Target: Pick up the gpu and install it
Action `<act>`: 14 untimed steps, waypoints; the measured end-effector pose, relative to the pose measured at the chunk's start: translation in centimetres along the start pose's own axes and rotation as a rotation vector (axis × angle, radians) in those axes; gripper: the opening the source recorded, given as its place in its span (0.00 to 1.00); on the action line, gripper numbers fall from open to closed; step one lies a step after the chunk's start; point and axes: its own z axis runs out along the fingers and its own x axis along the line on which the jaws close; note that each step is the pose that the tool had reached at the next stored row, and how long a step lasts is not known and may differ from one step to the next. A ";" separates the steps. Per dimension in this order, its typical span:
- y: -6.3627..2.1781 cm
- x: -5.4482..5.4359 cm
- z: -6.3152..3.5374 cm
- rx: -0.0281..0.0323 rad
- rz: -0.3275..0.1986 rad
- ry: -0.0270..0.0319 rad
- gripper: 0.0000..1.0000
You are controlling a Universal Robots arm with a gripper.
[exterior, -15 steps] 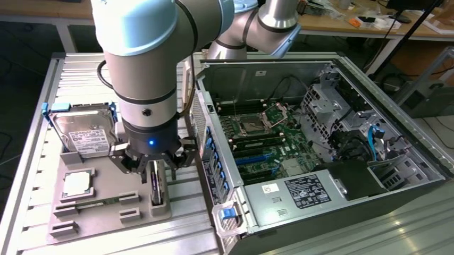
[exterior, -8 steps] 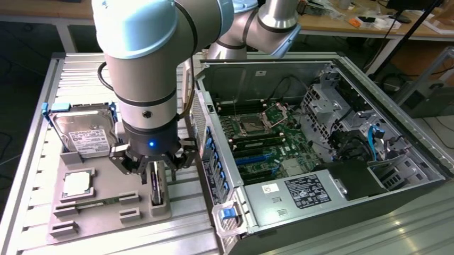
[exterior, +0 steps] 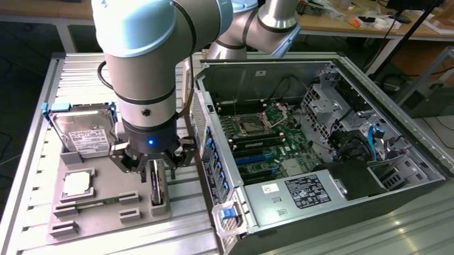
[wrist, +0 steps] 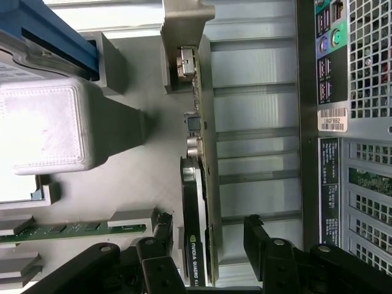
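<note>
On the grey tray [exterior: 106,204], at 9 o'clock from the case [exterior: 305,234] in the exterior view, I see the gpu [exterior: 157,186] on edge, long axis 12 to 6 o'clock, under my gripper [exterior: 157,166], fingers [wrist: 260,236] spread astride it, holding nothing.

Your arm [exterior: 138,48] comes down from the top of the exterior view, and its last link stands close to vertical. A small blue light glows on the wrist [exterior: 148,125]. Your gripper [exterior: 157,166] points straight down, with its black fingers [wrist: 260,236] spread apart and gripping nothing.
</note>
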 end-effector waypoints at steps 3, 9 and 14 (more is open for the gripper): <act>0.14 0.1 -0.01 -0.0088 0.000 0.0007 0.58; 0.15 0.2 -0.01 -0.0870 0.003 0.0067 0.58; 0.13 0.4 -0.02 -0.0886 0.003 0.0069 0.58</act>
